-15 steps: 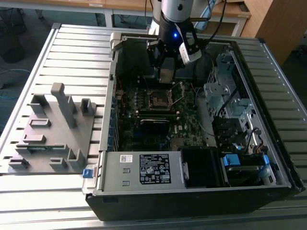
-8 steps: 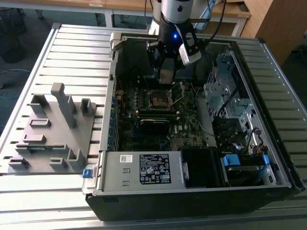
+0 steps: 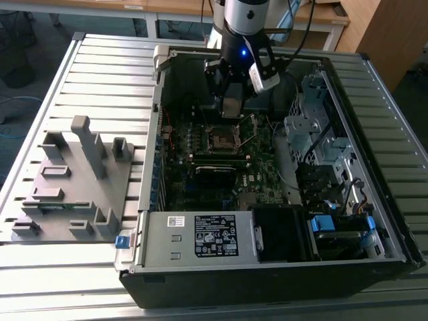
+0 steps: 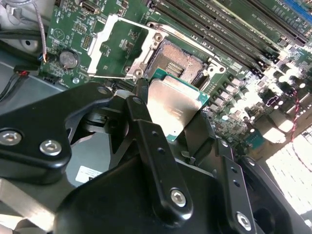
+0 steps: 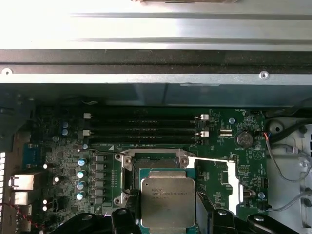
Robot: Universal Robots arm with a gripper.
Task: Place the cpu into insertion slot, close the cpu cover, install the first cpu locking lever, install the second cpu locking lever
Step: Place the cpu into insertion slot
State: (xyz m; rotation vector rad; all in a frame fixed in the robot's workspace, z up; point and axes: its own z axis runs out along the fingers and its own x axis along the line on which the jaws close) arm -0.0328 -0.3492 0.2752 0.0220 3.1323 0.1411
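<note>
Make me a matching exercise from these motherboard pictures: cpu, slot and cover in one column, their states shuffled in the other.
Column one:
1 cpu
2 slot
3 cover

Column two:
A swung open beside the slot
B empty, its centre bare
C gripped in the pincer

Pairs: 1-C; 2-B; 3-A

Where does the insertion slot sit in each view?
Exterior view: slot just under the hand in the picture.
Second wrist view: slot just past the held cpu, beside the open cover.
First wrist view: slot partly behind the cpu.
Shared landmark: the long black memory slots beside it.
</note>
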